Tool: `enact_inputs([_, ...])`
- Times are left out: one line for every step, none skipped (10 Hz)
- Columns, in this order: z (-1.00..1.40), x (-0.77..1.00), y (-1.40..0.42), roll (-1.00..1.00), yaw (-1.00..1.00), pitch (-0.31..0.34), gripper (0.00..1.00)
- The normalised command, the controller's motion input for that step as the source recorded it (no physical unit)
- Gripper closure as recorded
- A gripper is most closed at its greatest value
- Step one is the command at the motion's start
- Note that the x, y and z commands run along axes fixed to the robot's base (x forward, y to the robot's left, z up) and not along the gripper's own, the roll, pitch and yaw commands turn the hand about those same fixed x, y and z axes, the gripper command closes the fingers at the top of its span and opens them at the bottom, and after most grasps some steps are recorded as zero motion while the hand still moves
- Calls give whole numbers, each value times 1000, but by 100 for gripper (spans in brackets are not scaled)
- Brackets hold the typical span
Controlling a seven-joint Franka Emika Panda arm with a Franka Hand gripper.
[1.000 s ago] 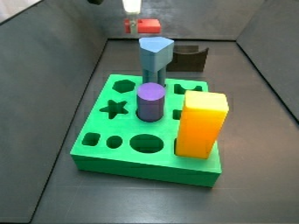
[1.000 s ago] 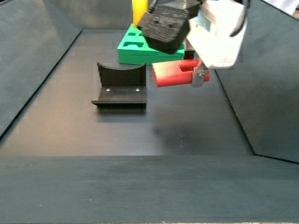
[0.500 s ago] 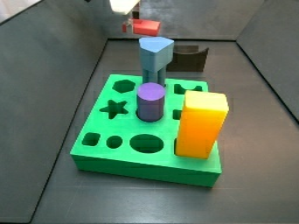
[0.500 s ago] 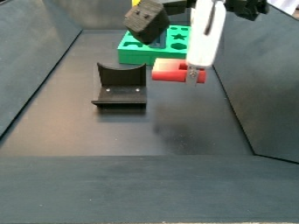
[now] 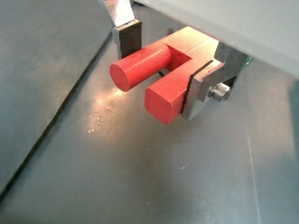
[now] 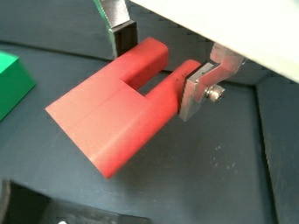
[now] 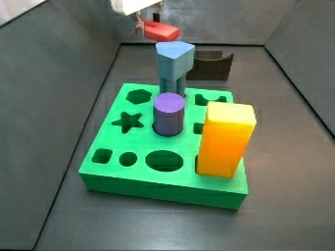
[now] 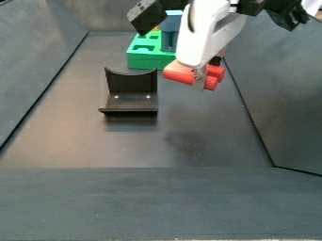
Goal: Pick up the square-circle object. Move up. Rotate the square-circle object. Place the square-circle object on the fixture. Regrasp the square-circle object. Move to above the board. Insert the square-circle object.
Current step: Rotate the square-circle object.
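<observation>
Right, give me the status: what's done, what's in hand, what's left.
Done: the red block is picked up and hangs off the floor in the gripper, shut on it. In hand: it is held beside the fixture, prongs sideways in a side view; whether it is turning, one frame can't tell. Left: fixture placement, regrasp, move above the board, insertion.

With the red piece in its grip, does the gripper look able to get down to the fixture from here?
Probably yes. The gripper, shut on the square-circle object, hangs in the air beside the fixture, and nothing stands between them; the board sits farther back.
</observation>
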Motion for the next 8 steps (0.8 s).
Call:
enact_inputs([-26, 19, 21, -11, -1000, -9, 100])
enact_inputs([-26, 19, 21, -12, -1000, -10, 100])
enact_inputs([-26, 19, 22, -13, -1000, -11, 100])
enact_inputs([-27, 18, 22, -14, -1000, -12, 100])
enact_inputs([-27, 18, 22, -16, -1000, -13, 100])
enact_inputs([-27, 18, 22, -17, -1000, -14, 100])
enact_inputs([-27, 18, 22, -19, -1000, -16, 100])
enact_inputs([-27, 18, 22, -21, -1000, -17, 100])
